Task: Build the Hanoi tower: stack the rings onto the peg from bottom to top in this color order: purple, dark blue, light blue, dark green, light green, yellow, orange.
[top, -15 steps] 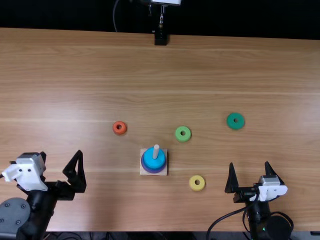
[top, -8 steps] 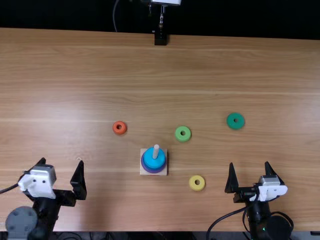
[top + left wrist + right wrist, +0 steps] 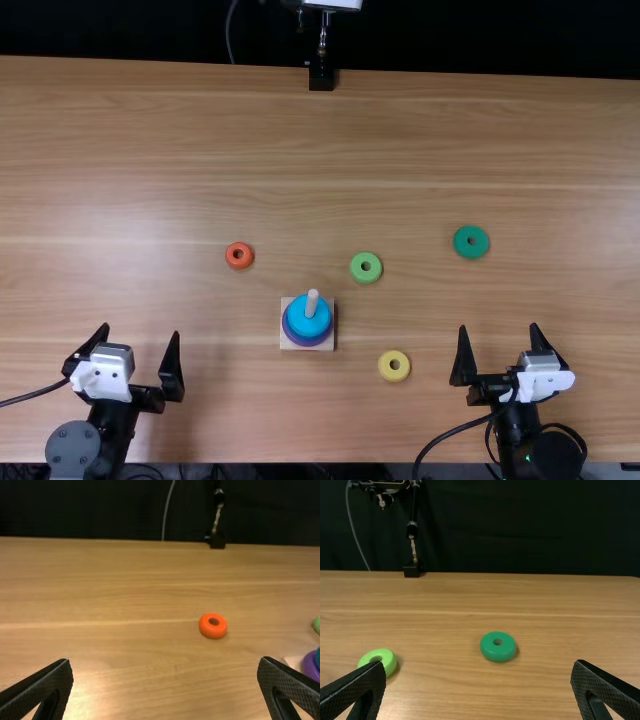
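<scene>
Evidently your left gripper point(image 3: 140, 330) has swung inward, spread and empty; right gripper point(image 3: 498, 327) still, likewise spread and empty. With light blue ring point(image 3: 300, 323) topping the stack point(image 3: 296, 339), dark green ring point(image 3: 460, 243), well apart, appears due.

Table point(image 3: 180, 150): wood, smooth, a little glossy.
Orange ring point(image 3: 212, 633): smooth, looks like plastic.
Peg point(image 3: 312, 303): seems of wood, matt.
Backdrop point(image 3: 520, 530): matt cloth, softly folded.
Right gripper point(image 3: 498, 326): matt fingers with finely rough texture.

Orange ring point(image 3: 213, 631) on wooden table point(image 3: 125, 600), partial purple ring point(image 3: 310, 667), dark backdrop point(image 3: 95, 510)
</scene>
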